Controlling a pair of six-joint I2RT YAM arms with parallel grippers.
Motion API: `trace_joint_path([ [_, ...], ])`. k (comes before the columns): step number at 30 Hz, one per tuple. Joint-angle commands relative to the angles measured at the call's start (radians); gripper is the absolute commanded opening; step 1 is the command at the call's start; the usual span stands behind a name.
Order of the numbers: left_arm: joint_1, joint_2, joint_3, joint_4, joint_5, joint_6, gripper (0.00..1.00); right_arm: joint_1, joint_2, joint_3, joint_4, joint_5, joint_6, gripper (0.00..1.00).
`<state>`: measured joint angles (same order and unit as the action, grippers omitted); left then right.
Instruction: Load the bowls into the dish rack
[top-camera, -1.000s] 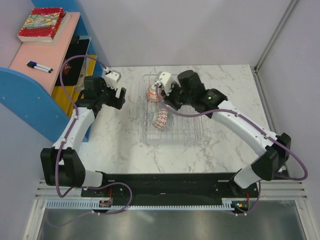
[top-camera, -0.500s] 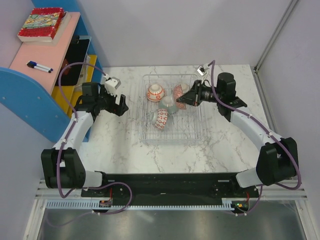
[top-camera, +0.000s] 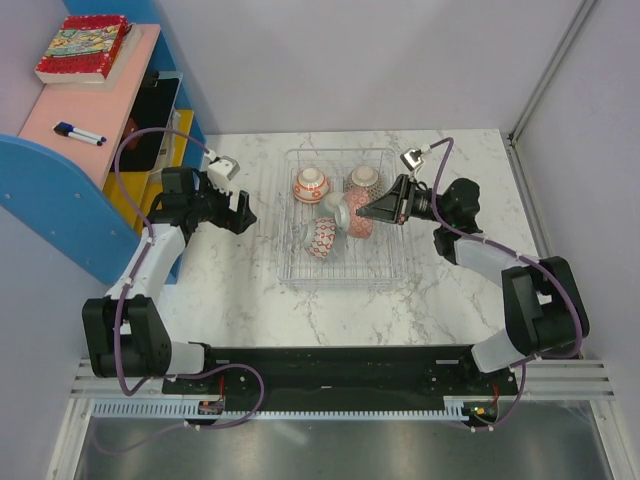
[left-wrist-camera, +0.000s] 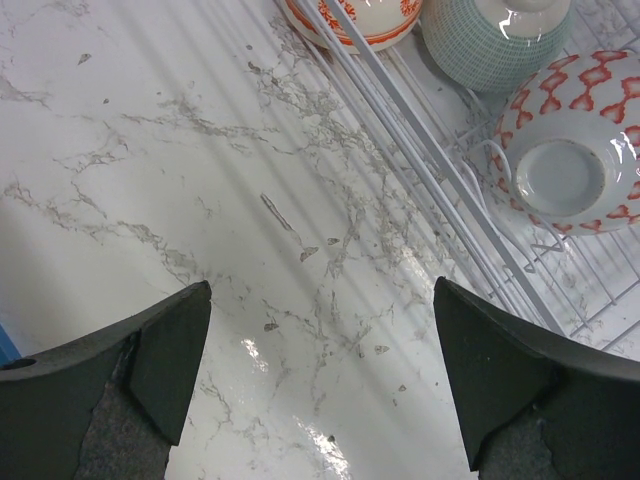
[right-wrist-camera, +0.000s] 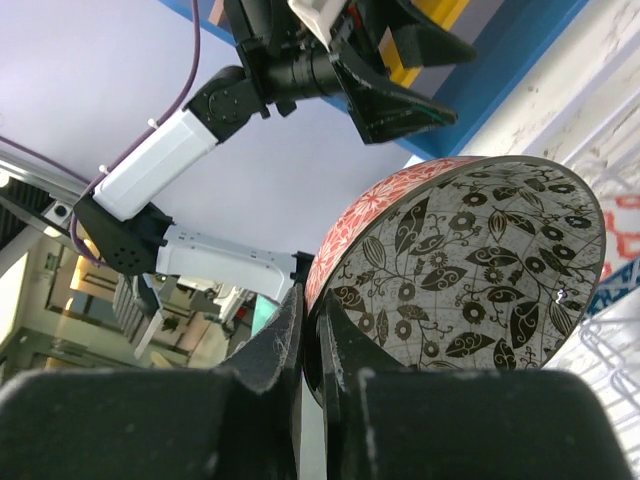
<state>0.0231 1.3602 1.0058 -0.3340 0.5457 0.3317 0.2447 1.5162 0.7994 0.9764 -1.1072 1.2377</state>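
Right claw (right-wrist-camera: 308, 330): it is closed on the rim of one bowl. You see the thin wall of the bowl pinched between the two fingers, one finger inside and one outside.
Held bowl (right-wrist-camera: 470, 270): it is red with a flower pattern outside, and inside it has dark leaves and flowers on a pale ground. It is tipped on its side, with the opening turned toward the wrist camera. In the top view it hangs over the right half of the dish rack. You cannot tell if it touches the bowl beside it.
Dish rack (top-camera: 340, 275): a silver wire basket. It stands in the middle of the marble counter (top-camera: 450, 290), between the two arms.
Far row of the rack: the orange-banded bowl (top-camera: 311, 184) stands upside down at the left. The patterned bowl (top-camera: 363, 180) is beside it at the right.
Middle of the rack: the green bowl (top-camera: 333, 206) lies just in front of those two. The held bowl is just to its right.
Near part of the rack: the red-and-white bowl (top-camera: 320, 238) lies on its side, and its foot faces the left wrist camera.
Left claw (left-wrist-camera: 320, 370): it is wide open, with nothing between the fingers. It hovers above the bare counter just beside the left wall of the rack.
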Motion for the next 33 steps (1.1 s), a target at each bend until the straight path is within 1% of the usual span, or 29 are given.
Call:
trace_joint_path([
  [1, 0.005, -0.047, -0.007, 0.036, 0.034, -0.002, 0.98, -0.007, -0.001, -0.055, 0.166, -0.014, 0.042, 0.0],
  [6, 0.003, -0.053, -0.018, 0.039, 0.046, 0.0, 0.98, -0.035, 0.007, -0.08, 0.165, -0.008, 0.037, 0.0],
  [12, 0.005, -0.062, -0.015, 0.039, 0.049, -0.002, 0.98, -0.036, 0.074, -0.088, 0.168, -0.002, 0.034, 0.0],
  [16, 0.003, -0.073, -0.018, 0.039, 0.048, 0.0, 0.98, -0.038, 0.13, -0.085, 0.217, 0.01, 0.063, 0.0],
  [33, 0.003, -0.079, -0.03, 0.05, 0.051, 0.007, 0.98, -0.074, 0.236, -0.1, 0.234, 0.033, 0.068, 0.0],
])
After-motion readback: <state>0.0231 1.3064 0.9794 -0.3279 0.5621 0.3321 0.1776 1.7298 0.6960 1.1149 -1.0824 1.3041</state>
